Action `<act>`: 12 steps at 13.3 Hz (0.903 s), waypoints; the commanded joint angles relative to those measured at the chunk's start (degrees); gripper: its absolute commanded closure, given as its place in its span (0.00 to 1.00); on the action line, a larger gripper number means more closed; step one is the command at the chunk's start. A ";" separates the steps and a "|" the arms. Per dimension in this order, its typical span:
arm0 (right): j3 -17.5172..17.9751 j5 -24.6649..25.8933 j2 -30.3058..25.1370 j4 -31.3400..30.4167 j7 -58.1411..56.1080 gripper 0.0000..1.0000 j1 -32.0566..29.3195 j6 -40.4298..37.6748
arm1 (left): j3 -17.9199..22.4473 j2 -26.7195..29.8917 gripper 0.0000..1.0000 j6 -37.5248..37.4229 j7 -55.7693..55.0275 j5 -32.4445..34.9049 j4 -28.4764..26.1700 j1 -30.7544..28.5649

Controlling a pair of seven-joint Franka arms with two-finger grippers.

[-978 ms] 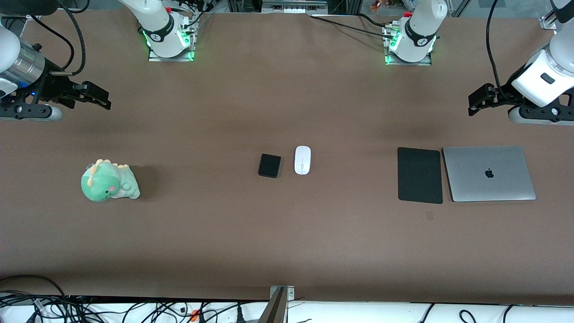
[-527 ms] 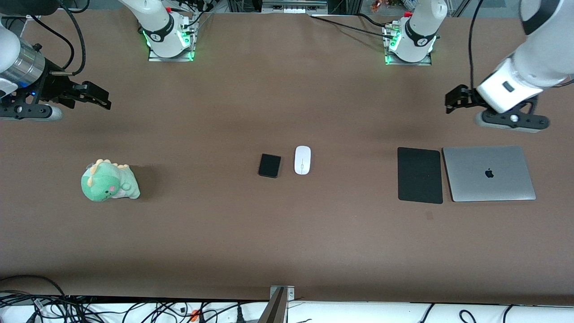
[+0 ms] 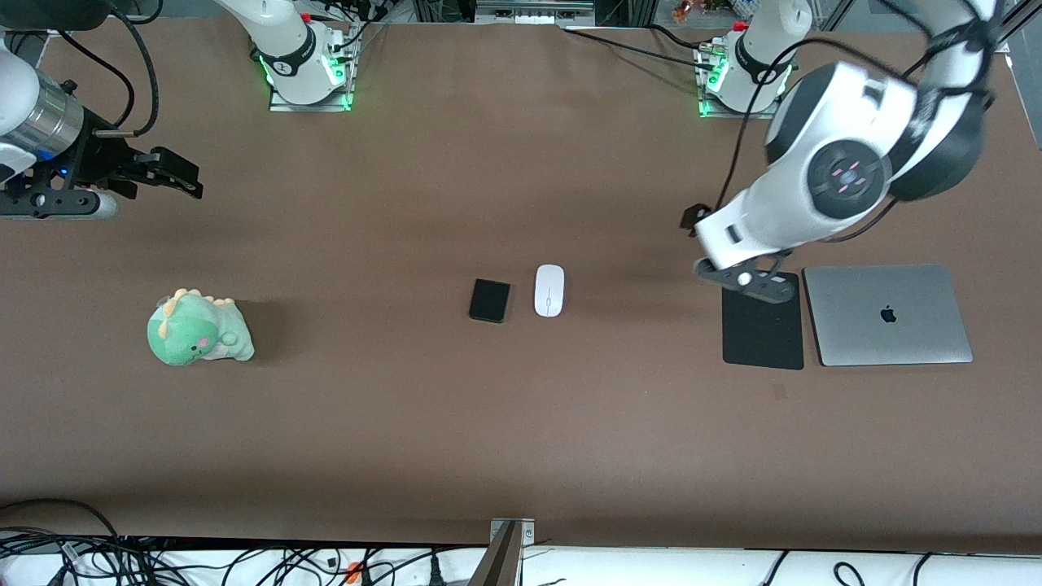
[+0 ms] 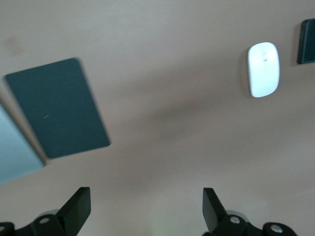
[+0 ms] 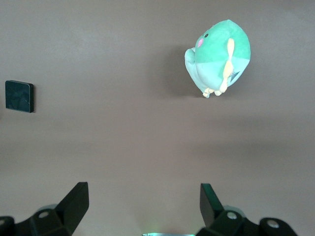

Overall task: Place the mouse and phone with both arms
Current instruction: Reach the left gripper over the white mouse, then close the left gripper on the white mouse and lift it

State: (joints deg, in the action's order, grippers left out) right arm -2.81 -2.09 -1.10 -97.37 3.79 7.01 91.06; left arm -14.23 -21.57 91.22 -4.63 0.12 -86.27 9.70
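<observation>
The white oval mouse (image 3: 549, 290) lies at the table's middle, with the small black phone (image 3: 490, 300) beside it toward the right arm's end. My left gripper (image 3: 694, 218) hangs open and empty over bare table between the mouse and the mouse pad. Its wrist view shows its fingers spread wide (image 4: 146, 206), the mouse (image 4: 264, 69) and a sliver of the phone (image 4: 307, 41). My right gripper (image 3: 183, 175) waits open and empty at the right arm's end of the table. Its wrist view (image 5: 144, 204) shows the phone (image 5: 19, 96).
A black mouse pad (image 3: 762, 321) and a closed silver laptop (image 3: 887, 314) lie side by side toward the left arm's end. A green plush dinosaur (image 3: 198, 329) sits toward the right arm's end, nearer the front camera than the right gripper.
The left arm has swung in from the table's end toward the middle and now hangs by the mouse pad's corner. The right arm, mouse and phone have not moved.
</observation>
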 commanded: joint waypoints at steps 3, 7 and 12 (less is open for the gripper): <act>0.79 0.08 0.04 0.52 -0.71 0.00 -1.03 -0.19 | 0.43 -13.04 0.00 10.25 -4.05 -0.12 9.63 7.78; 0.87 0.07 0.04 0.52 -0.36 0.00 -0.94 -0.45 | 0.95 -18.58 0.00 26.95 -15.64 1.19 6.65 12.96; 0.96 -0.45 0.04 0.43 0.17 0.00 -0.94 -0.45 | 1.22 -22.02 0.00 42.08 -28.94 9.81 -0.37 17.72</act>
State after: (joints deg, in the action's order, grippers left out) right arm -2.75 -2.12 -1.10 -97.36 3.74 6.94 91.10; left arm -13.88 -43.98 129.02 -31.07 8.46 -83.50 26.39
